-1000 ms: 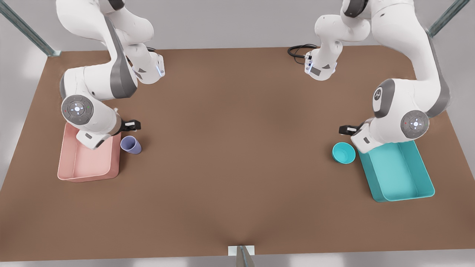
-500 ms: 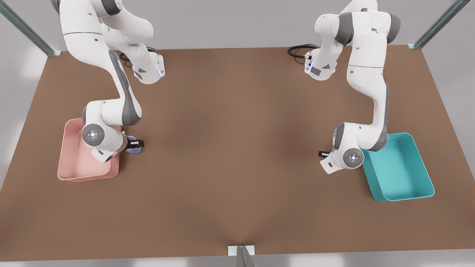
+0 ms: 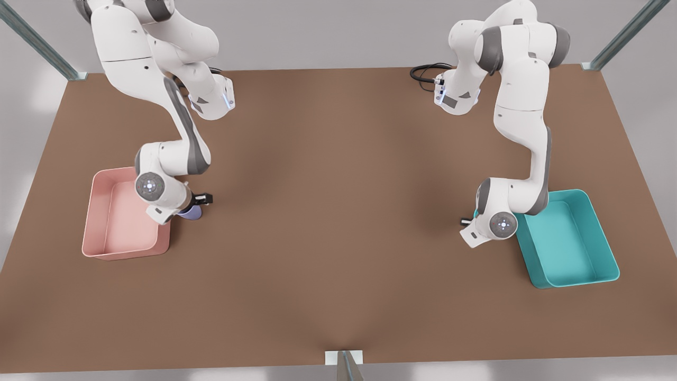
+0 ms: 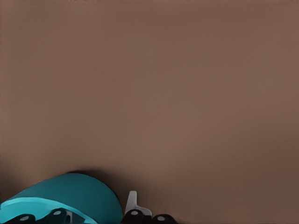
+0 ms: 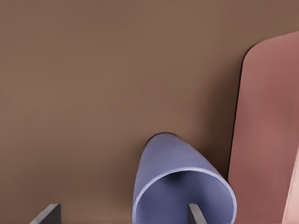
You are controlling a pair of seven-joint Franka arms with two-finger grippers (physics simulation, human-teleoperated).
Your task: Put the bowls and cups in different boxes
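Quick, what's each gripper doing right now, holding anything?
Left gripper: down at the teal bowl; open or shut cannot be told.
Right gripper: open, one finger inside the lavender cup, beside the pink box, not yet gripping.

Table: the whole middle is bare brown surface from the upper to the lower edge of the front view, open for passage.

Left side of that view: pink box with the cup just beside its right wall; right gripper straddles the cup rim, jaws spread.

Right side: teal box, bowl beside its left wall under the left gripper.

Cable lies at upper right.
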